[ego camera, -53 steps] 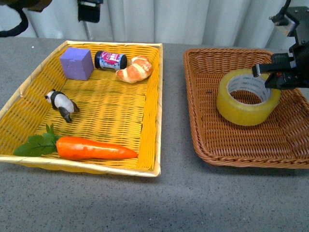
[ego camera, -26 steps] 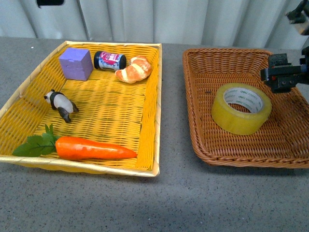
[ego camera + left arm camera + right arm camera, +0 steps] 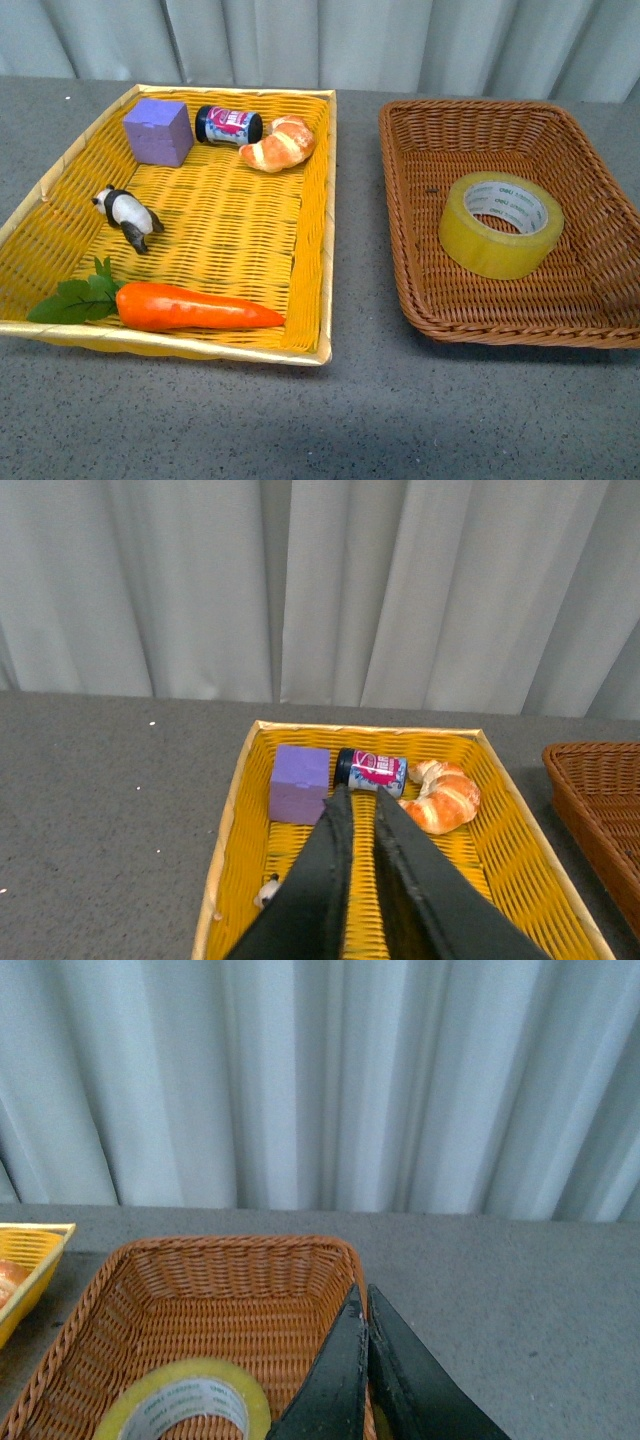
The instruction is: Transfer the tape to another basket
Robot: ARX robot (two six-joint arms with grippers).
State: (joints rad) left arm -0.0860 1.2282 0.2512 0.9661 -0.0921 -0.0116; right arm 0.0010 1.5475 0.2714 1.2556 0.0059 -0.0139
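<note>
The tape (image 3: 500,223), a wide yellowish roll with a pale printed core, lies flat inside the brown wicker basket (image 3: 455,125) on the right. It also shows in the right wrist view (image 3: 185,1402) in the basket (image 3: 215,1280). Neither arm shows in the front view. My right gripper (image 3: 362,1295) is shut and empty, raised near the basket's right side. My left gripper (image 3: 358,795) is shut and empty, raised above the yellow basket (image 3: 240,810).
The yellow woven basket (image 3: 320,220) on the left holds a purple block (image 3: 158,130), a small jar (image 3: 228,125), a croissant (image 3: 280,142), a panda figure (image 3: 126,214) and a carrot (image 3: 190,306). A grey curtain hangs behind the grey table.
My right gripper let go of the tape, which settled flat in the brown basket. The arm then rose and left the front view. The left arm also left the front view.
</note>
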